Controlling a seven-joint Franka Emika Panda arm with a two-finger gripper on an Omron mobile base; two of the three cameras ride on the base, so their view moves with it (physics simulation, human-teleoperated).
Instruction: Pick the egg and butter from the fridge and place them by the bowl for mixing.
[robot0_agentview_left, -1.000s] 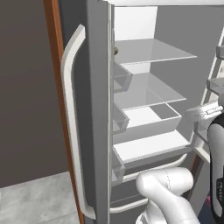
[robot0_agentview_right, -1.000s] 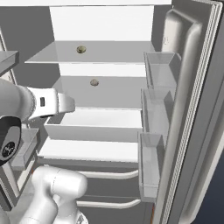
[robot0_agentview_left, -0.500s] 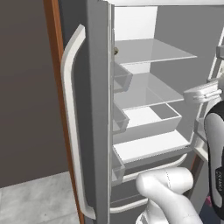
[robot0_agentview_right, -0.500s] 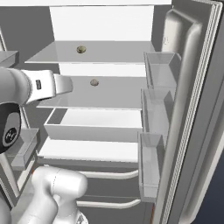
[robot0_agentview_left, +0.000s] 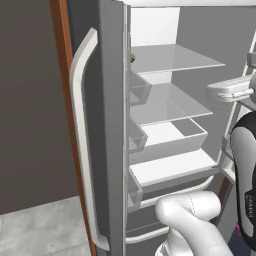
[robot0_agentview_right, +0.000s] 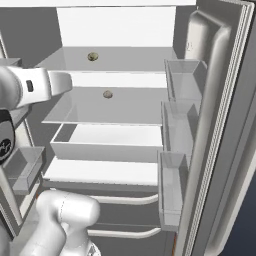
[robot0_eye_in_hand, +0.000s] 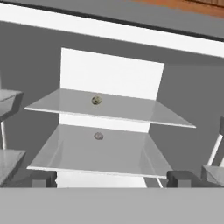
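Note:
The fridge (robot0_agentview_left: 107, 115) stands open, its white inside and glass shelves showing (robot0_agentview_right: 110, 107). A small round speckled lump (robot0_agentview_right: 92, 56) lies on the upper shelf and another (robot0_agentview_right: 107, 93) on the shelf below; they show again as the upper lump (robot0_eye_in_hand: 96, 100) and the lower lump (robot0_eye_in_hand: 99, 136). Whether either is the egg I cannot tell. The butter is out of view. My gripper (robot0_eye_in_hand: 112, 180) is open, fingertips (robot0_eye_in_hand: 43, 178) wide apart with nothing between them, held in front of the shelves at about the upper lump's height or higher and well short of it.
Clear door bins (robot0_agentview_right: 184, 77) hang on the right door, and more bins (robot0_agentview_left: 137, 90) on the left door. A white drawer (robot0_agentview_right: 105, 145) sits under the shelves. The left door's long handle (robot0_agentview_left: 82, 145) and a brown cabinet edge (robot0_agentview_left: 62, 75) stand at the left.
My hand has risen to about the height of the upper glass shelf or higher, still open. The lumps have not moved.

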